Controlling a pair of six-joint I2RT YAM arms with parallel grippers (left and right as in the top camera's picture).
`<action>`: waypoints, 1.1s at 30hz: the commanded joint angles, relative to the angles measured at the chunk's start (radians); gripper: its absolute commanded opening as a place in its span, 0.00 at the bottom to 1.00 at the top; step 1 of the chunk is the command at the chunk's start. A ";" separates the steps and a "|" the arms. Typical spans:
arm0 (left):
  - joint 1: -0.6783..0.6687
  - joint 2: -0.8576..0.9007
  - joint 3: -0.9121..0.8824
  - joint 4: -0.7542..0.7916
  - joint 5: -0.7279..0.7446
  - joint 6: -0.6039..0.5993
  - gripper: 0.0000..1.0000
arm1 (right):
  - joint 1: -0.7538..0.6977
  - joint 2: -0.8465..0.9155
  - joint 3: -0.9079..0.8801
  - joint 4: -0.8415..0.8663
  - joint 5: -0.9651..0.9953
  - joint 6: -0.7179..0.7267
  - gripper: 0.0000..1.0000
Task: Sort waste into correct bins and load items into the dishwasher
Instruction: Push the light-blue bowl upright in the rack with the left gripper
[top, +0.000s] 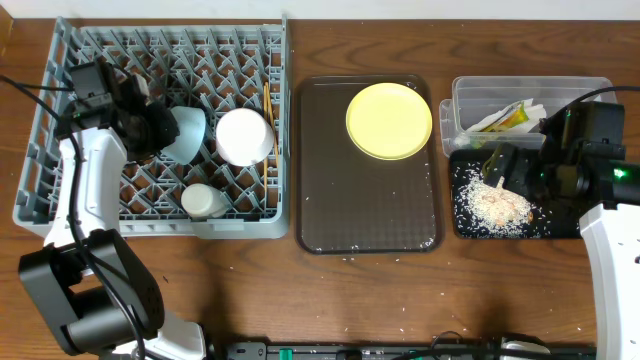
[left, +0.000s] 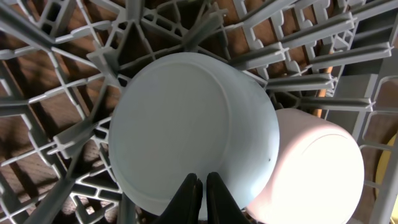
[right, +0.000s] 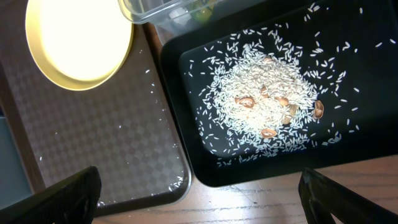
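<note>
Left gripper (left: 200, 193), jaws together, at the 6 o'clock edge of the light blue bowl (left: 186, 124), which lies in the dish rack (top: 250, 228) with the white bowl (left: 317, 168) just beside it at 4 o'clock. Right gripper (right: 199, 202), jaws wide apart, hangs over the black tray (right: 373, 130) carrying the rice scraps (right: 267, 106). The yellow plate (right: 74, 37) lies at 1 o'clock on the serving tray (right: 112, 143).

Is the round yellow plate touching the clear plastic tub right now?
Apart. The overhead view shows the round yellow plate lying on the dark brown serving tray, with the tray's rim between it and the clear plastic tub.
</note>
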 joint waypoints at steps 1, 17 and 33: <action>-0.018 0.008 0.000 0.003 -0.045 0.046 0.07 | -0.010 0.000 0.017 0.000 -0.004 -0.009 0.99; -0.028 0.017 0.000 0.026 -0.137 0.031 0.08 | -0.010 0.000 0.016 0.000 -0.004 -0.009 0.99; -0.173 0.041 -0.002 0.014 -0.126 0.030 0.08 | -0.010 0.000 0.016 0.000 -0.004 -0.009 0.99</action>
